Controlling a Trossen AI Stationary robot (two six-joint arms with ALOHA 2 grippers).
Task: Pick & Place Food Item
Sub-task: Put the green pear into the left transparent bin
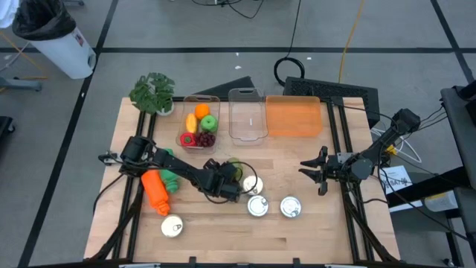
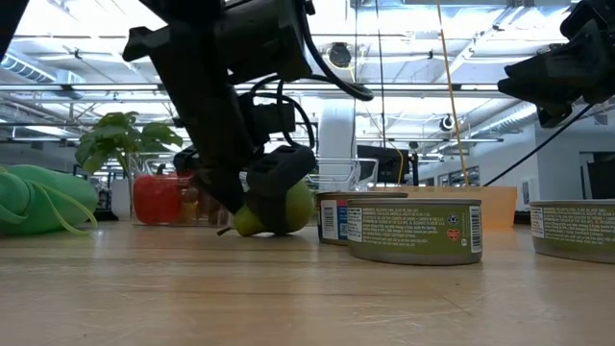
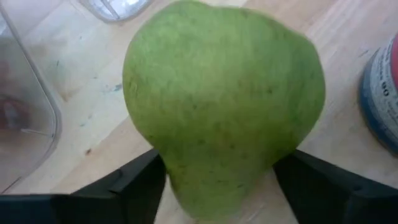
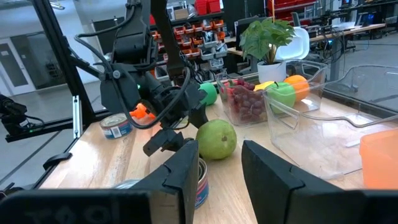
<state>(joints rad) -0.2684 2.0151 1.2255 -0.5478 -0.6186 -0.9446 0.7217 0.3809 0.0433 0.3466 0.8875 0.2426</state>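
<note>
Centrally, fruit-filled bin (image 1: pixel 198 132), empty clear bin (image 1: pixel 248 116), orange bin (image 1: pixel 293 117).

**Colours on your table**

You can see a green pear (image 3: pixel 224 112) with tiny dark speckles, filling the middle of the left wrist view. In the high view, an orange bottle (image 1: pixel 155 191) lies at the lower left, with a green toy (image 1: pixel 170 179) just above it. The clear box (image 1: pixel 199 123) near the top middle holds orange, yellow, green and dark red fruit. An orange tray (image 1: pixel 293 117) sits at the upper right. Some of your cans (image 2: pixel 414 231) wear olive green labels with white writing. The table (image 1: pixel 297 160) is pale wood.
</note>
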